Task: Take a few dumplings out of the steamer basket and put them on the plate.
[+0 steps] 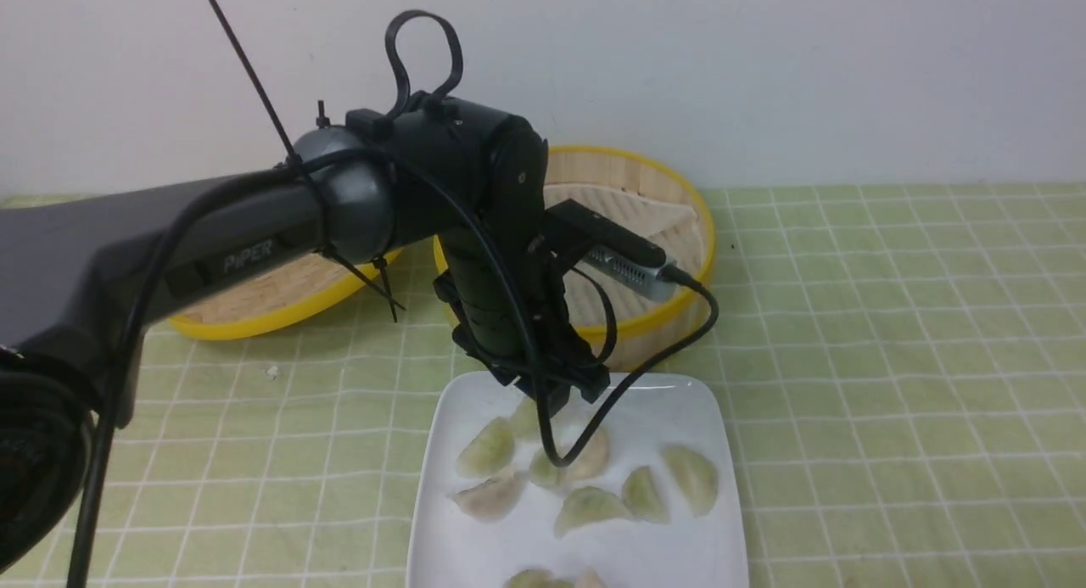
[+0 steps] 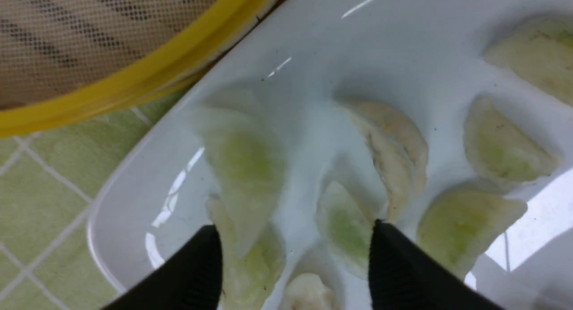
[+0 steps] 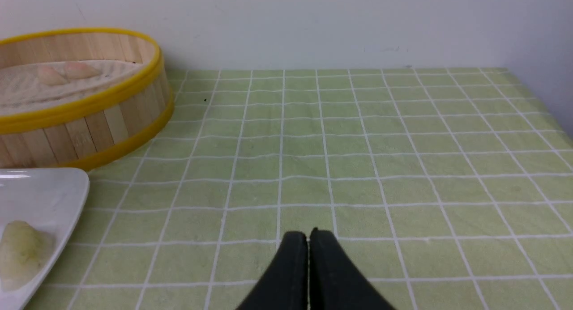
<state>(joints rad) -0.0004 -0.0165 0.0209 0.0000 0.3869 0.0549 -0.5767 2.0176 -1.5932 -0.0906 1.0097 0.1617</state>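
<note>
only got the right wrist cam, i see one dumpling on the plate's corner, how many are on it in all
Observer: At least seven dumplings lie on the plate in the front view; the left arm hides part of it.
Operator: where's the left end effector
Observer: The left end effector hangs over the plate's far side, jaws apart, with dumplings lying below.
Operator: anything on the other side of the basket
Observer: A shallow lid lies on the tablecloth, to the robot's left of the basket.
</note>
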